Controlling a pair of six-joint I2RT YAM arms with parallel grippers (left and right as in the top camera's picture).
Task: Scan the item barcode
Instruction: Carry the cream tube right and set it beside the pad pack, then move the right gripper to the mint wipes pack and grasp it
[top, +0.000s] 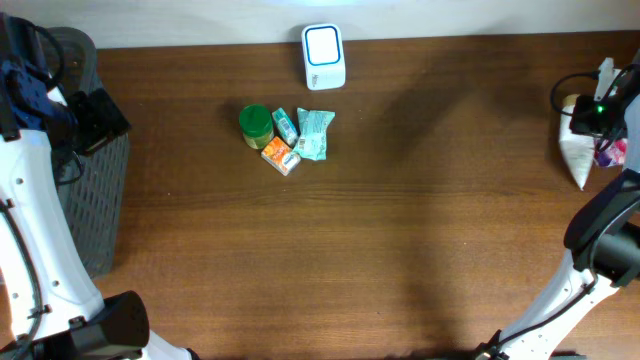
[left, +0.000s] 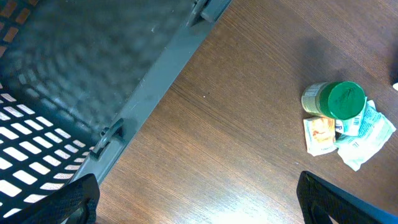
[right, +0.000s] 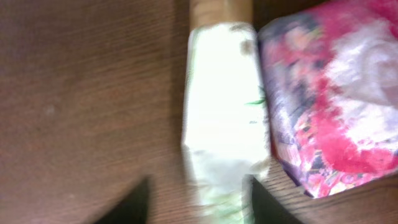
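Right gripper (right: 198, 202): jaws partway apart, straddling a white pouch (right: 224, 118) that lies flat on the table (top: 400, 250). My left finger looks clear of it and the right one sits at its edge. The view is blurred, but I don't read it as a grip. A pink packet (right: 336, 93) lies against the pouch's right side. Overhead puts both at the table's right edge, under that arm.

Left gripper (left: 199, 205): spread wide with nothing between the fingers, hanging over wood just beside the grey basket (top: 95, 190). The basket sits at the left edge. Its inside is blurred and I only make out the mesh wall.

The scanner (top: 323, 55) stands at the far edge, centre-left. Just in front of it is a tight cluster: a green-lidded jar (top: 256, 123), a teal packet (top: 286, 125), an orange packet (top: 281, 156) and a crumpled teal pouch (top: 315, 133), all touching.

There is wide bare wood between that cluster and the right arm, and across the whole near half.
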